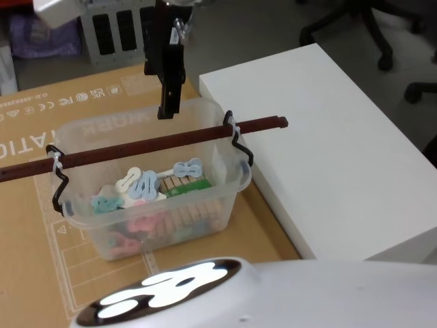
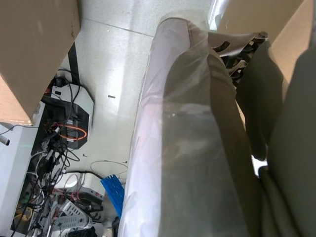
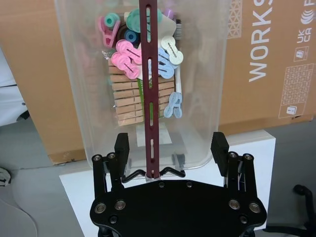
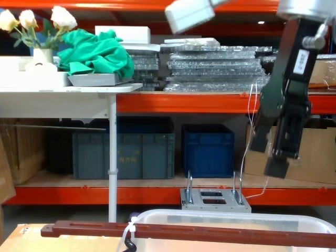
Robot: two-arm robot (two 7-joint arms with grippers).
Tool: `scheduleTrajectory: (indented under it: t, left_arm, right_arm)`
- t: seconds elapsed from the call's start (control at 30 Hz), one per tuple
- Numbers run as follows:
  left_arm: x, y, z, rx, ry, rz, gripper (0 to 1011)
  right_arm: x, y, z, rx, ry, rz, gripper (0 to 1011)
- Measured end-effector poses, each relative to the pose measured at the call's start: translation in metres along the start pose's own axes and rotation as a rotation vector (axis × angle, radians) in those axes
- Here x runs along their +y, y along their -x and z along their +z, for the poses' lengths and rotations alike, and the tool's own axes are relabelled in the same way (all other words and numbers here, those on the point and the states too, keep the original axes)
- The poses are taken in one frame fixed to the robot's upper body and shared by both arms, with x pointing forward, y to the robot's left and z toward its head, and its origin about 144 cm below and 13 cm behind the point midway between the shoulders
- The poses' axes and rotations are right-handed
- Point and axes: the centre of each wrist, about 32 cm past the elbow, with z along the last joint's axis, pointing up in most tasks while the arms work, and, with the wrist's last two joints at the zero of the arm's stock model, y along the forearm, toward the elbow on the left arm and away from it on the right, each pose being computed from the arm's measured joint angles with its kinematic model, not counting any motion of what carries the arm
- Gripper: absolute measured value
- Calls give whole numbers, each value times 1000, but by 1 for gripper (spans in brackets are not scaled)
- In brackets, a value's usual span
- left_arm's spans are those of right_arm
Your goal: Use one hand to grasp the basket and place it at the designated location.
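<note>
This looks like a robotics lab or workshop with storage. Orange steel racking (image 4: 184,102) carries dark blue crates (image 4: 207,149) and stacked clear packs (image 4: 215,65). An office chair (image 1: 375,37) stands nearby, and tangled cables (image 2: 54,158) trail from what may be electronics.

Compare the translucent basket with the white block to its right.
The basket is see-through; the white block is opaque. The basket is open-topped and holds coloured clothes pegs; the block is closed, with a flat top. The basket carries a dark bar handle; the block has none. Both are boxy and stand side by side. The right gripper hangs open above the basket.
</note>
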Motion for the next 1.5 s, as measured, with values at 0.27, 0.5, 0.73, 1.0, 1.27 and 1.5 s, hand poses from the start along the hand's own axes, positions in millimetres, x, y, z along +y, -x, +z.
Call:
scheduleTrajectory:
  t: [0.27, 0.5, 0.73, 1.0, 1.27, 1.5]
  left_arm:
    - [0, 0, 0, 0, 0, 0, 0]
    - [0, 0, 0, 0, 0, 0, 0]
    - [0, 0, 0, 0, 0, 0, 0]
    - [0, 0, 0, 0, 0, 0, 0]
    - [0, 0, 0, 0, 0, 0, 0]
    - [0, 0, 0, 0, 0, 0, 0]
  right_arm:
    - [-9, 2, 5, 3, 26, -9, 1000]
    - [-9, 2, 5, 3, 28, -7, 1000]
    - [-9, 2, 5, 4, 29, -7, 1000]
    - [-7, 5, 4, 7, 26, -10, 1000]
    - [-1, 8, -1, 12, 16, -14, 1000]
    - [7, 9, -5, 16, 5, -14, 1000]
